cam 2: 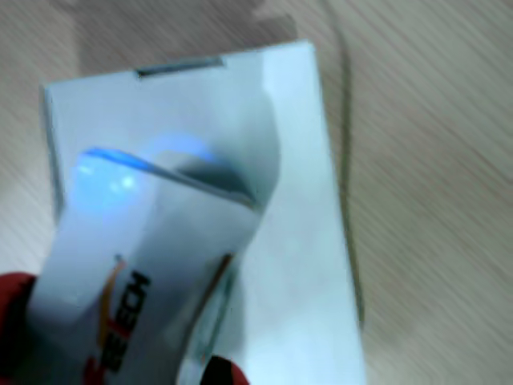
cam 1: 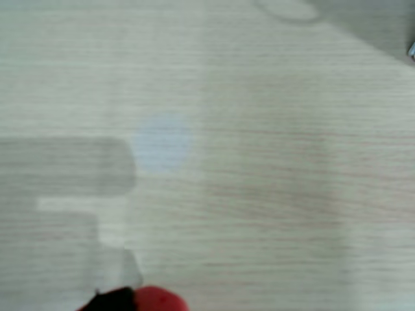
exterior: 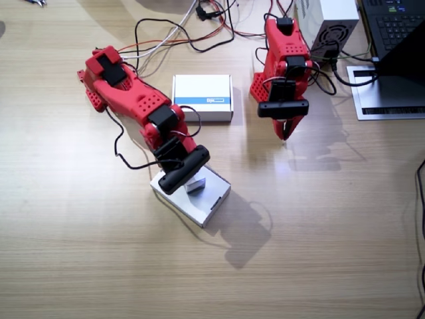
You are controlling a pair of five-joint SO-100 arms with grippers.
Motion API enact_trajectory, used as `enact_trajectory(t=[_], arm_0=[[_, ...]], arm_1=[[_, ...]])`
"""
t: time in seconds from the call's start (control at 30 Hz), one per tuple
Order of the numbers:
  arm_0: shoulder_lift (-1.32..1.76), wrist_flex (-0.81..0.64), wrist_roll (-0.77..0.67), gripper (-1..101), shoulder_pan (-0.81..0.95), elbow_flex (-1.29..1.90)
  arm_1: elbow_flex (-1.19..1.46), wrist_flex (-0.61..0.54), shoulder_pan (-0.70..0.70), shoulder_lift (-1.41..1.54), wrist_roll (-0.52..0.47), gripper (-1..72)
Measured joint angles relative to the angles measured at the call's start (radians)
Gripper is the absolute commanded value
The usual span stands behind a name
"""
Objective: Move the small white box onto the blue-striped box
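Note:
The small white box (exterior: 195, 184) sits in my right gripper (exterior: 189, 179), which is shut on it just above a plain white box (exterior: 211, 201). In a wrist view the small white box (cam 2: 144, 265) shows dark print and fills the lower left, with the plain white box (cam 2: 309, 233) beneath it. The blue-striped box (exterior: 202, 98) lies flat farther back, between the two arms and apart from both. My left gripper (exterior: 287, 131) hangs point-down over bare table, shut and empty; only a red fingertip (cam 1: 152, 299) shows in a wrist view.
Loose cables (exterior: 199, 26) trail across the back of the wooden table. A grey device (exterior: 329, 23) and a laptop (exterior: 398, 40) on a metal stand occupy the far corner behind my left arm.

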Motion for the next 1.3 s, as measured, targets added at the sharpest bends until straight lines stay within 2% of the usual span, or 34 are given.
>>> enact_trajectory(t=[0.1, 0.17, 0.27, 0.33, 0.4, 0.5, 0.63, 0.77, 0.9, 1.0, 1.2, 1.3], arm_0=[[0.002, 0.064, -0.107, 0, 0.106, -0.183], [0.006, 0.15, -0.178, 14, 0.201, -0.337], [-0.103, 0.245, -0.244, 23, 0.295, -0.621], [-0.233, 0.273, -0.282, 27, 0.319, -0.787], [-0.344, 0.276, -0.318, 32, 0.354, -0.913], [-0.543, 0.276, -0.449, 37, 0.416, -1.094], [-0.85, 0.276, -0.583, 43, 0.572, -1.331], [-1.089, 0.293, -0.618, 44, 0.687, -1.496], [-1.304, 0.296, -0.618, 46, 0.747, -1.66], [-1.494, 0.311, -0.618, 46, 0.741, -1.812], [-1.871, 0.373, -0.595, 45, 0.721, -2.016], [-1.997, 0.411, -0.565, 43, 0.693, -2.095]], arm_1=[[0.078, 0.0, 0.026, 0.16, 0.014, 36.1], [0.172, 0.0, 0.06, 0.275, 0.026, 36.6], [0.387, 0.0, 0.11, 0.52, 0.035, 33.7], [0.612, -0.014, 0.127, 0.73, 0.051, 31.0], [0.888, -0.089, 0.186, 0.963, 0.051, 34.3], [1.355, -0.193, 0.301, 1.285, 0.041, 37.5], [1.747, -0.212, 0.436, 1.641, -0.032, 39.7], [1.885, -0.278, 0.621, 1.756, -0.137, 40.4], [2.013, -0.345, 0.626, 1.813, -0.15, 41.7], [2.072, -0.359, 0.629, 1.878, -0.156, 41.9], [2.161, -0.371, 0.724, 1.982, -0.245, 43.2], [2.192, -0.373, 0.727, 2.005, -0.25, 43.4]])
